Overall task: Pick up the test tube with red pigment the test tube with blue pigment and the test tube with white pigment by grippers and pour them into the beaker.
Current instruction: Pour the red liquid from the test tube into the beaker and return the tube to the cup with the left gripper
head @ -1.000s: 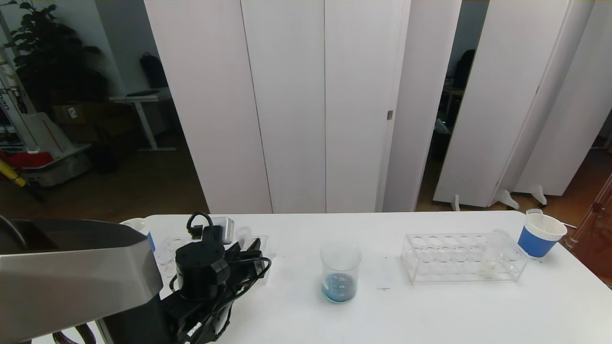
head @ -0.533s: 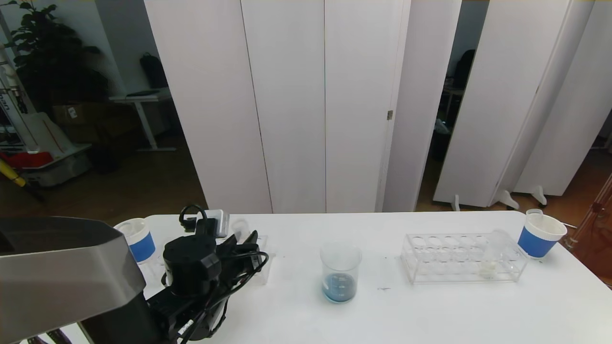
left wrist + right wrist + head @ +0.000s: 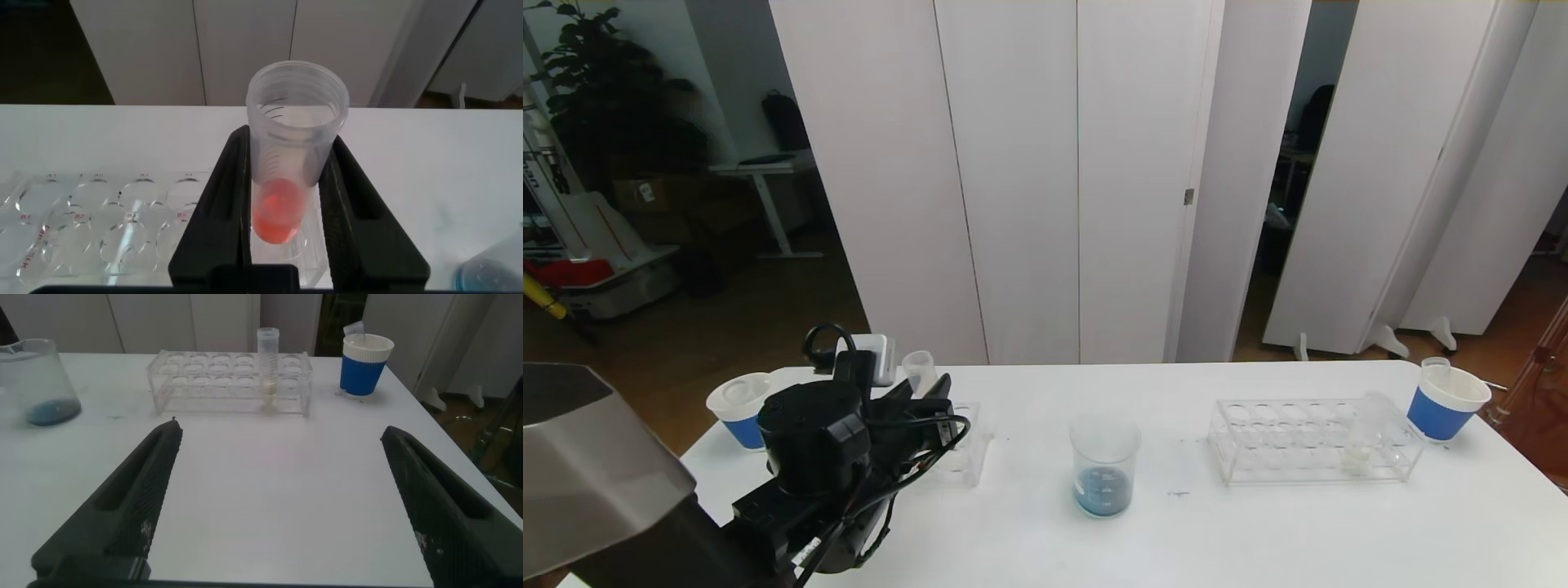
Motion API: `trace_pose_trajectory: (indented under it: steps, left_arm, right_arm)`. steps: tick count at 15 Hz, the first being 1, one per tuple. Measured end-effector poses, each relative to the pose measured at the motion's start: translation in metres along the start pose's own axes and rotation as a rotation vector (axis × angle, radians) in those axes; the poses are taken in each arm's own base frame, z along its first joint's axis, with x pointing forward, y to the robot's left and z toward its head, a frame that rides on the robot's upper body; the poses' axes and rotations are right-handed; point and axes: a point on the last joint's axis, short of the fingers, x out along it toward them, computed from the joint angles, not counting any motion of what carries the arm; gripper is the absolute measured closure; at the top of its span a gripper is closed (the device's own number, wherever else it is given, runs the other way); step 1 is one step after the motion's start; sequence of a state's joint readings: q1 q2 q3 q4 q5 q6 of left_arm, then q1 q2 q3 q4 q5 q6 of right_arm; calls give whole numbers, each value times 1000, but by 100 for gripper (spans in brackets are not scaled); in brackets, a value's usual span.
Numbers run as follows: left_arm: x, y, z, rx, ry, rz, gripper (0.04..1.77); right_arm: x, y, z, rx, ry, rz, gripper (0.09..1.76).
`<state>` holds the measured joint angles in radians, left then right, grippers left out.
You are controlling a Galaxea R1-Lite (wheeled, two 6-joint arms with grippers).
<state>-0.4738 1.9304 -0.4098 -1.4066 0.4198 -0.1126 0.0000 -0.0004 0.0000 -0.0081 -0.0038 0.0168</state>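
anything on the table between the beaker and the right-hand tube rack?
Bare white table between the beaker and the right-hand rack, apart from tiny dark specks. Shows in the head view; the right wrist view agrees.

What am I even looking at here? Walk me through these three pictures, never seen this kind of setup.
It is a two-armed robot at a white table. The wide picture comes from a camera on its head; the other two come from cameras on its wrists.

The left gripper is shut on a clear test tube with red pigment at its bottom, held above a clear tube rack. The right gripper is open and empty above bare table.

On the table stand a glass beaker with blue liquid in it, a second clear rack holding the test tube with white pigment, and two blue-sleeved paper cups, one at each end.
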Motion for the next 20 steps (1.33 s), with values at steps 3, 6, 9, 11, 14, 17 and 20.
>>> trace_pose_trajectory:
  steps: [3, 6, 9, 11, 14, 17, 20]
  left_arm:
    - [-9, 2, 18, 10, 4, -8, 124]
    - [-18, 3, 38, 19, -5, -15, 124]
    - [-27, 4, 53, 24, -17, -72, 124]
    - [-32, 5, 60, 27, -10, -123, 124]
    - [-41, 5, 72, 26, -13, -232, 124]
    - [-46, 5, 84, 30, -33, -289, 124]
    - [-48, 3, 94, 30, -46, -322, 124]
  right_arm:
    - [0, 0, 0, 0, 0, 0, 10]
    - [0, 0, 0, 0, 0, 0, 10]
    - [0, 0, 0, 0, 0, 0, 10]
    - [0, 0, 0, 0, 0, 0, 10]
    - [0, 0, 0, 0, 0, 0, 10]
    - [0, 0, 0, 0, 0, 0, 10]
    - [0, 0, 0, 0, 0, 0, 10]
